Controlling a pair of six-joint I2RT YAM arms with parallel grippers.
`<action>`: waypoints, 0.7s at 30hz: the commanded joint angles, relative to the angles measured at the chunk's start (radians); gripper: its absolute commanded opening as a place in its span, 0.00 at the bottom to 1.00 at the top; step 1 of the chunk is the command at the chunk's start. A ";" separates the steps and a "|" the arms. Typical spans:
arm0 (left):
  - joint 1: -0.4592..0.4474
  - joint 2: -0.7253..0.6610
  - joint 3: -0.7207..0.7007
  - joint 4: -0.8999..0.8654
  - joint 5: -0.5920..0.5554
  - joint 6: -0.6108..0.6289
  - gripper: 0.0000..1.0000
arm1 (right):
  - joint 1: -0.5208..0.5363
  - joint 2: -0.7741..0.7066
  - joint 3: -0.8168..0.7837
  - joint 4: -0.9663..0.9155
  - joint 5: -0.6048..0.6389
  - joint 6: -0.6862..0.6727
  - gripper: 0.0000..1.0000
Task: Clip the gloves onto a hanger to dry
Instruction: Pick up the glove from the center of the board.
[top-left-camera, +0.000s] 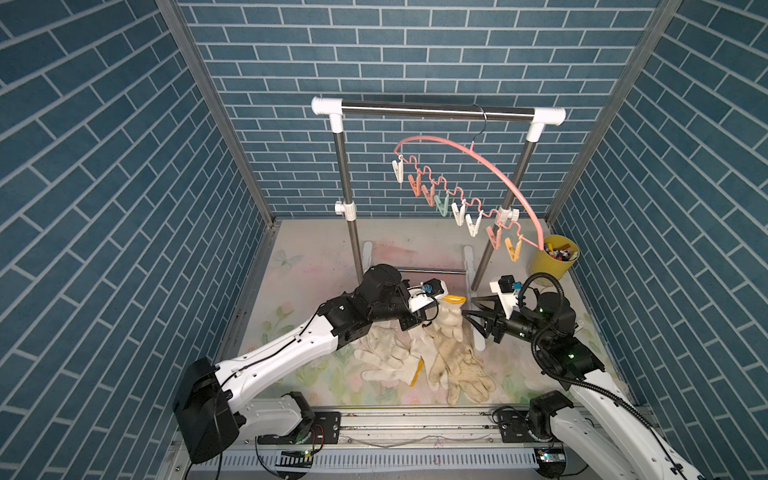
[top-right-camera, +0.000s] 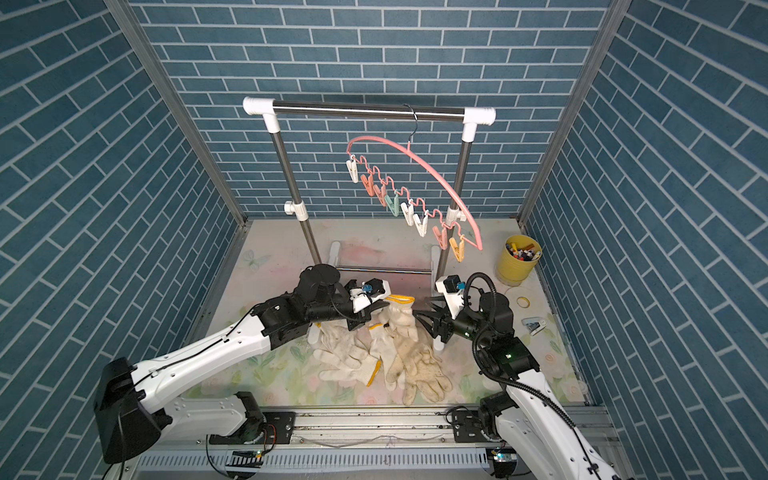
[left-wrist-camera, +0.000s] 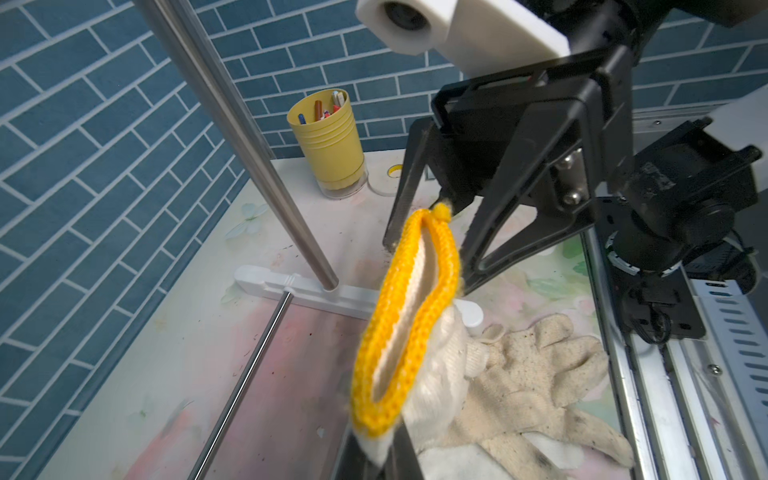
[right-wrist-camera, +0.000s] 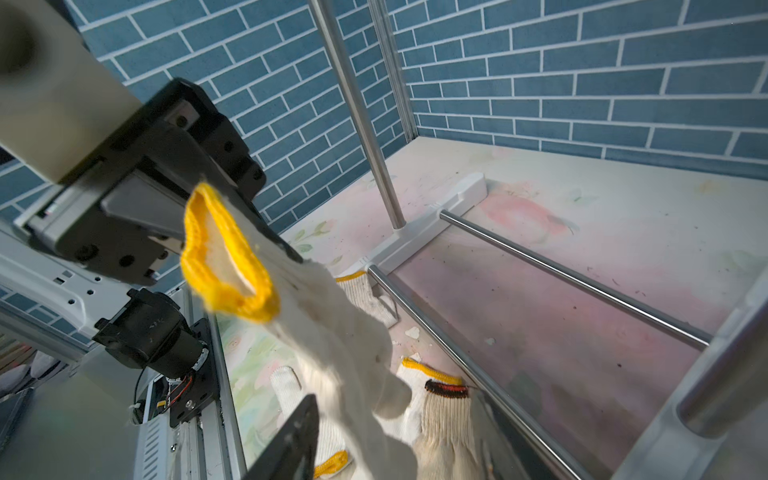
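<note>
My left gripper (left-wrist-camera: 380, 457) is shut on a white knitted glove (top-left-camera: 451, 318) just beside its yellow cuff (left-wrist-camera: 409, 316) and holds it above the table. My right gripper (top-left-camera: 467, 309) faces it from the right. Its jaws stand apart, one either side of the hanging glove body (right-wrist-camera: 332, 332), with one finger (right-wrist-camera: 291, 436) close beside the cloth. Several more gloves (top-left-camera: 386, 357) lie in a heap on the floral table below, some stained (top-left-camera: 457, 365). The pink hanger (top-left-camera: 478, 162) hangs tilted from the steel rail, and none of its row of pastel clips (top-left-camera: 459, 212) holds anything.
The steel rack (top-left-camera: 415, 110) stands at the back, with its posts and base bars (right-wrist-camera: 540, 257) just behind both grippers. A yellow cup of pens (top-left-camera: 550, 259) sits at the back right. A tape roll (top-right-camera: 523, 302) and a small white object (top-right-camera: 534, 326) lie near the right arm.
</note>
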 joint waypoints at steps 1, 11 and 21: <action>0.001 0.018 0.030 -0.022 0.079 -0.013 0.00 | 0.025 0.028 0.056 0.040 -0.013 -0.105 0.57; 0.001 0.042 0.036 0.004 0.048 -0.032 0.00 | 0.096 0.062 0.110 -0.005 -0.005 -0.155 0.34; 0.002 0.040 0.028 0.064 0.008 -0.088 0.07 | 0.113 0.037 0.096 -0.030 0.036 -0.167 0.00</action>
